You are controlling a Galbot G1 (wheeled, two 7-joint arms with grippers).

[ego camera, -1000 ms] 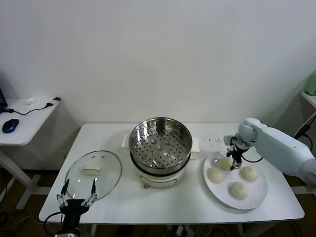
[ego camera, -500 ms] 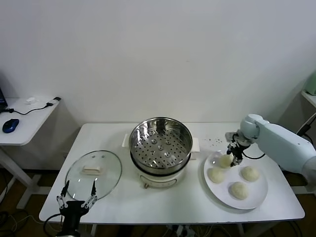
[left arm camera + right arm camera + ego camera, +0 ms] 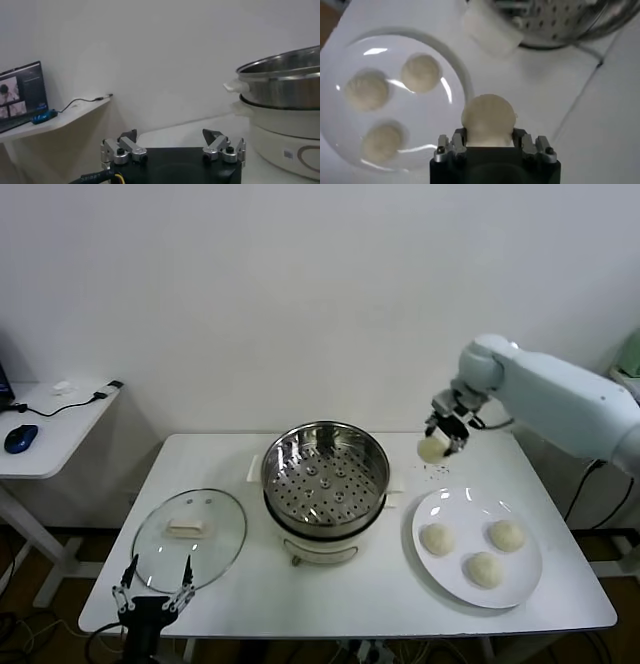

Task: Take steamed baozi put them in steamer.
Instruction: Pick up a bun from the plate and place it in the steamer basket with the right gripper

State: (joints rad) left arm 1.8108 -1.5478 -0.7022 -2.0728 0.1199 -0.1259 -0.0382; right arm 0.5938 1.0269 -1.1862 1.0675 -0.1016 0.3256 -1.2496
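From the head view, we see the task barely begun: the steamer (image 3: pixel 325 480) sits mid-table with its holed tray bare, no bun in it yet. Our right gripper (image 3: pixel 441 436) hangs in the air between the steamer and the plate (image 3: pixel 452 573), fingers closed around one bun (image 3: pixel 431 449). Three buns (image 3: pixel 437 539) lie on the plate at our right, so we judge one is on its way and three are left. The glass lid (image 3: pixel 190 532) rests on the table to our left of the steamer. Our left gripper (image 3: pixel 150 596) waits low at the table's near edge, fingers spread wide, holding nothing.

From the left wrist view, we see those spread fingers (image 3: pixel 123 147) empty, and the steamer's steel wall (image 3: pixel 285 85) off to one side.

From the right wrist view, we see the bun (image 3: pixel 488 118) pinched between the fingers, with the plate (image 3: pixel 345 72) and its three buns below, and the steamer's rim (image 3: pixel 555 22) beyond.
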